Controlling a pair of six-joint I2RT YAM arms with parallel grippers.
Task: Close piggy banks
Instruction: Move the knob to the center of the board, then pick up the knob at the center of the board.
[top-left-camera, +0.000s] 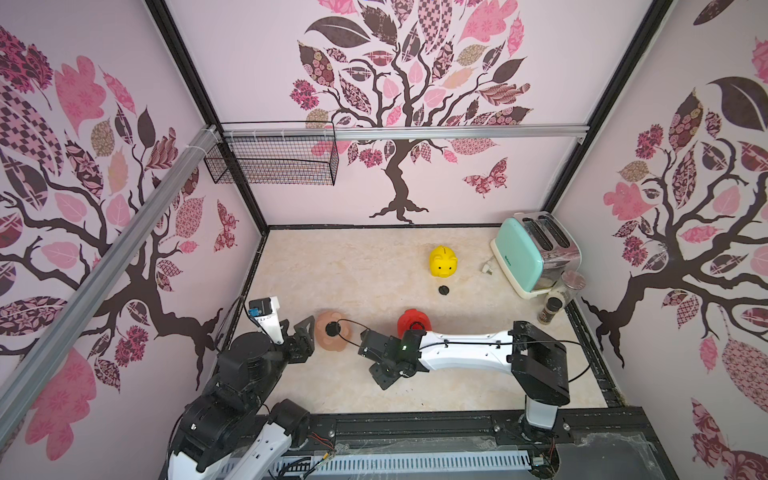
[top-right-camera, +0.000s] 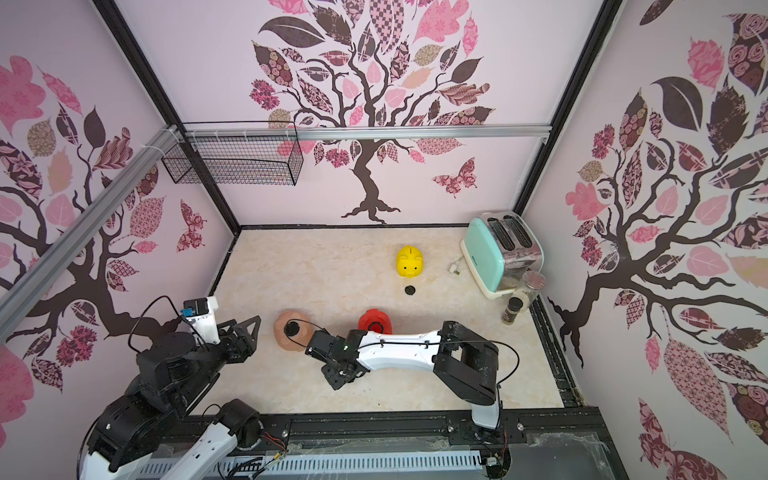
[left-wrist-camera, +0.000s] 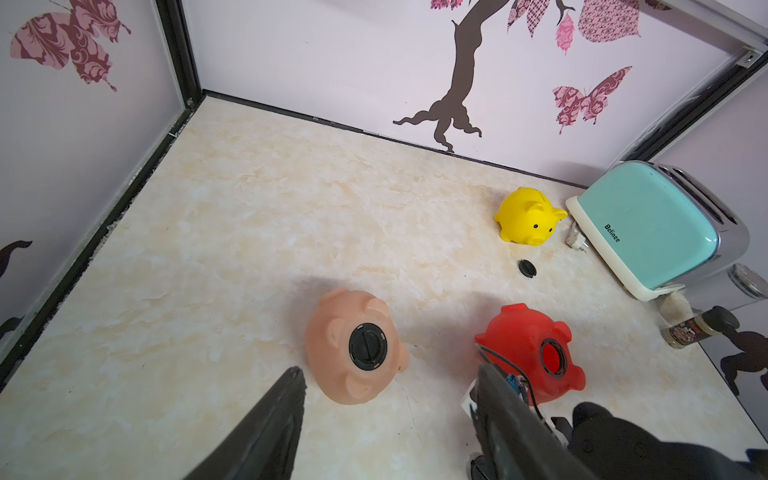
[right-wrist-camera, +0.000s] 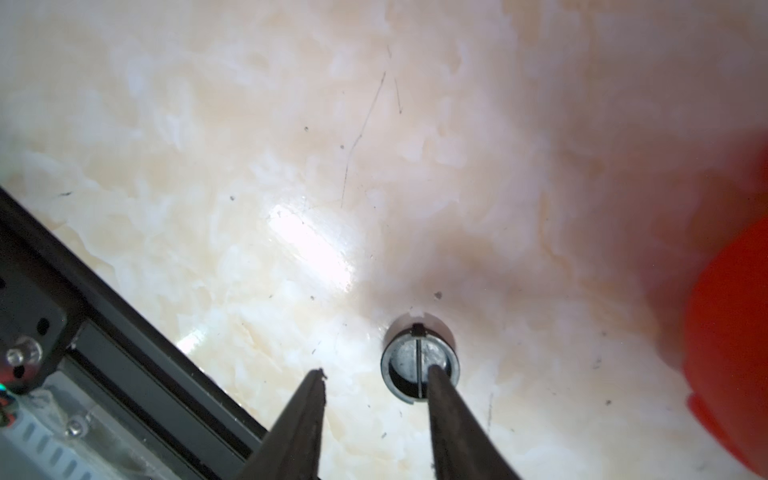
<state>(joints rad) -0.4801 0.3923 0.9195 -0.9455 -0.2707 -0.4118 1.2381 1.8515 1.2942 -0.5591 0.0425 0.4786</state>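
Three piggy banks are on the marble floor. The peach-pink one (top-left-camera: 332, 334) (left-wrist-camera: 353, 349) lies belly up with a black plug in its hole. The red one (top-left-camera: 413, 321) (left-wrist-camera: 528, 353) lies with its belly hole uncovered. The yellow one (top-left-camera: 443, 261) (left-wrist-camera: 528, 216) stands upright, a loose black plug (top-left-camera: 444, 290) (left-wrist-camera: 527, 268) in front of it. My left gripper (top-left-camera: 305, 330) (left-wrist-camera: 390, 372) is open and held high, short of the peach pig. My right gripper (top-left-camera: 384, 372) (right-wrist-camera: 376, 372) points down at the floor, open. One of its fingertips (right-wrist-camera: 436, 374) overlaps another round plug (right-wrist-camera: 405, 361) lying flat.
A mint-green toaster (top-left-camera: 536, 253) stands at the back right with its cord plug (top-left-camera: 486, 268) on the floor. A glass jar (top-left-camera: 572, 284) and a spice jar (top-left-camera: 550, 309) stand beside it. A wire basket (top-left-camera: 274, 156) hangs on the back wall. A black rail (right-wrist-camera: 83, 332) runs along the front.
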